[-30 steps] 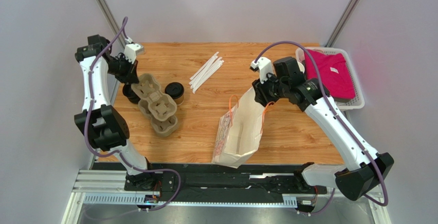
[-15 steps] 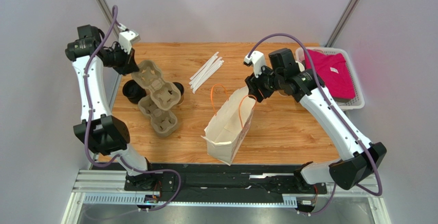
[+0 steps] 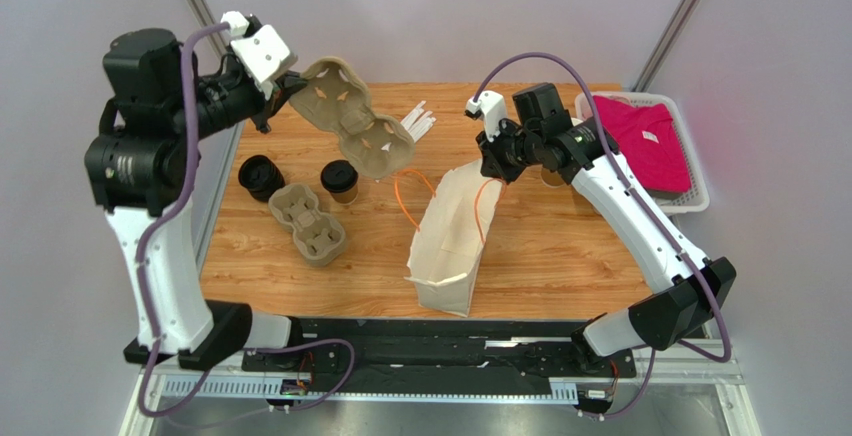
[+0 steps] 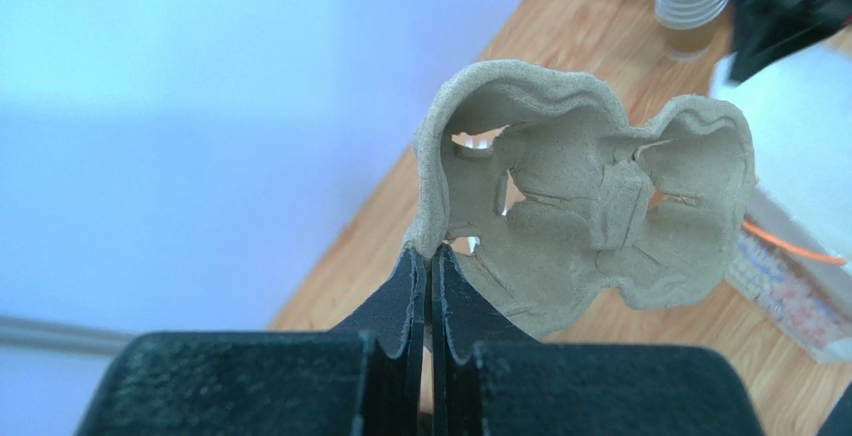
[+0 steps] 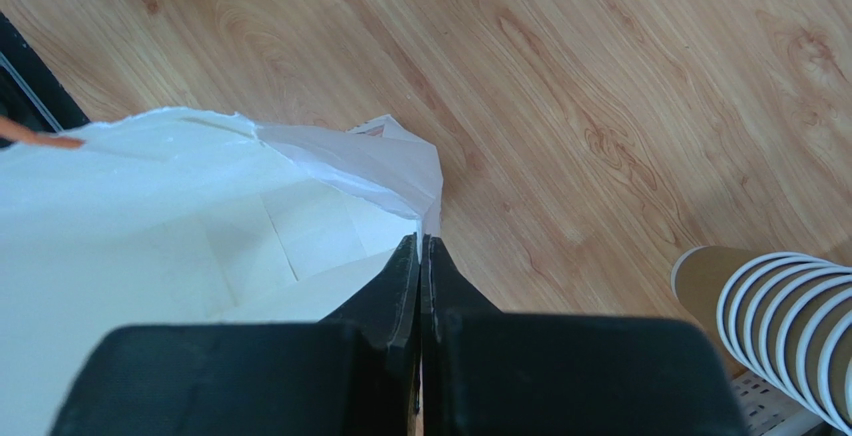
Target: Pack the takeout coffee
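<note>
- Left gripper (image 4: 430,256) clenched on tray (image 4: 590,206) rim, tray held aloft.
- Right gripper (image 5: 420,246) pinches bag (image 5: 150,236) rim.
- Coffee (image 3: 340,180) stands on table (image 3: 560,256), at bag's ten o'clock.

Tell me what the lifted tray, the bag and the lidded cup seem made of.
The tray looks like moulded pulp: matte grey-brown, rough fibrous edges. The bag seems thin paper: pale, matte, creased, ragged rim; its orange handles may be cord. The cup looks like brown kraft paper, its black lid probably plastic.
</note>
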Robot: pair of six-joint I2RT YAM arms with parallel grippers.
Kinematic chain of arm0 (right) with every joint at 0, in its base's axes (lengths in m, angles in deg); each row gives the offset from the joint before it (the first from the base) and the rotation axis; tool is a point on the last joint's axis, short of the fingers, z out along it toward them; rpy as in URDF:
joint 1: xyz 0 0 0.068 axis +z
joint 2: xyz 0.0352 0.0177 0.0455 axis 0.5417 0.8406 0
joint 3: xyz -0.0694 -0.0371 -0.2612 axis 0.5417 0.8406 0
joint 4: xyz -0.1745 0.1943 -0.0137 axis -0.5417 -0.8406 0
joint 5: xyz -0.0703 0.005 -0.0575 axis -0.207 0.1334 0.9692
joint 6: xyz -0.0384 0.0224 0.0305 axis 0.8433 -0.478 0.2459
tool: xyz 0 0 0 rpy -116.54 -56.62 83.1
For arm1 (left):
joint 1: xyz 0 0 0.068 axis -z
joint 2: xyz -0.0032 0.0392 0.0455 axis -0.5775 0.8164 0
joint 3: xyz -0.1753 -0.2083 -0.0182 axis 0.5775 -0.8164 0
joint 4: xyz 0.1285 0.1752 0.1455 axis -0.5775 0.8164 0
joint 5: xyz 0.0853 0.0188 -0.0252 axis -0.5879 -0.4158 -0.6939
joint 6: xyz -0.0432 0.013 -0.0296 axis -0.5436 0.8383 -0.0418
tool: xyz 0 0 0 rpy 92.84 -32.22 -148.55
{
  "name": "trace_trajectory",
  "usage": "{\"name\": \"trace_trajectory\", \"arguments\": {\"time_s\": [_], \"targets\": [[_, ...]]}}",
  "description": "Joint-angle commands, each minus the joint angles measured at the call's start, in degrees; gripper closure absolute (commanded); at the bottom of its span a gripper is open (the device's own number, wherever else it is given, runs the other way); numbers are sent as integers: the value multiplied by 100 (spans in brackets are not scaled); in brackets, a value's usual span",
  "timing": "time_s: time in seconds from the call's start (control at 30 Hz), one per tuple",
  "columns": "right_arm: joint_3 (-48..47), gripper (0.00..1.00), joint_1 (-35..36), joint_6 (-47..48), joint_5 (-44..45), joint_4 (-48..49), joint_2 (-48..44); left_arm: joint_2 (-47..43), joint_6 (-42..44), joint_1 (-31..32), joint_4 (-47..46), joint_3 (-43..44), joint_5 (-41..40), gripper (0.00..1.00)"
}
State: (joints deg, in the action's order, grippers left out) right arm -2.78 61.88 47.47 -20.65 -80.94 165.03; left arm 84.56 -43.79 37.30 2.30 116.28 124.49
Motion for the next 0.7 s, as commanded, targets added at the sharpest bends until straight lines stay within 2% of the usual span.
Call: {"name": "trace_trajectory", "arguments": {"time_s": [0.0, 0.13, 0.27, 0.37, 0.57, 0.67], "targets": [[-210, 100, 62, -317, -43, 136, -258, -466, -511, 1061, -812, -71, -960, 100], [-166, 100, 106, -396, 44, 119, -328, -598, -336, 1906, -1102, -185, -1628, 100], [-165, 100, 177, -510, 237, 180, -407, -484, -283, 2783, -1085, -132, -2330, 100], [-131, 100, 212, -650, 395, 241, -504, -475, -63, 3442, -1058, -403, -2927, 100], [-60, 100, 308, -791, 571, 321, -697, -387, -186, 4208, -1111, -650, -3413, 100], [-25, 100, 379, -835, 659, 338, -750, -343, -309, 4394, -1129, -660, -3475, 100]]}}
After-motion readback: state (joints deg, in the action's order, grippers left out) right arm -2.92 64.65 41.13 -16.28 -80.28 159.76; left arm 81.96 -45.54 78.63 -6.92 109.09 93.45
